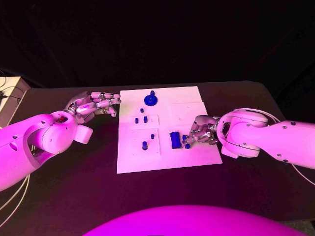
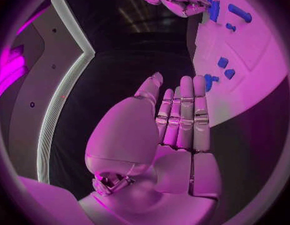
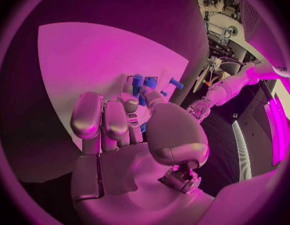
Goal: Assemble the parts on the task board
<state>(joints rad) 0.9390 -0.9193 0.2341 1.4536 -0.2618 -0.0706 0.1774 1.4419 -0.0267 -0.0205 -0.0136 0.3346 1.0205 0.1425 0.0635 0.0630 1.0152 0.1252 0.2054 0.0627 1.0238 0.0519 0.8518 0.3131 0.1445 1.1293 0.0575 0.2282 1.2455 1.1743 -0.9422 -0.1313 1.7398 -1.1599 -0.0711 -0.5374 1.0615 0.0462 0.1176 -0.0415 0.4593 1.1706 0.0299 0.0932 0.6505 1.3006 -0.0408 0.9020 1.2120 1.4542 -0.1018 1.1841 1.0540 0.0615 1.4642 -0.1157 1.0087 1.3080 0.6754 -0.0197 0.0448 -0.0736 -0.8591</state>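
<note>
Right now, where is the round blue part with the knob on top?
In the head view, the round blue part sits near the far edge of the task board, toward the left hand, apart from both hands.

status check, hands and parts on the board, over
Left robot hand open beside task board. Right robot hand fingers at blue block. Nothing blocking.

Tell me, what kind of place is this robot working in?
Probably a robot test lab or demo booth. A white task board with small blue parts lies on a black table against dark surroundings. The right hand works at the board; the left hand waits beside it.
</note>
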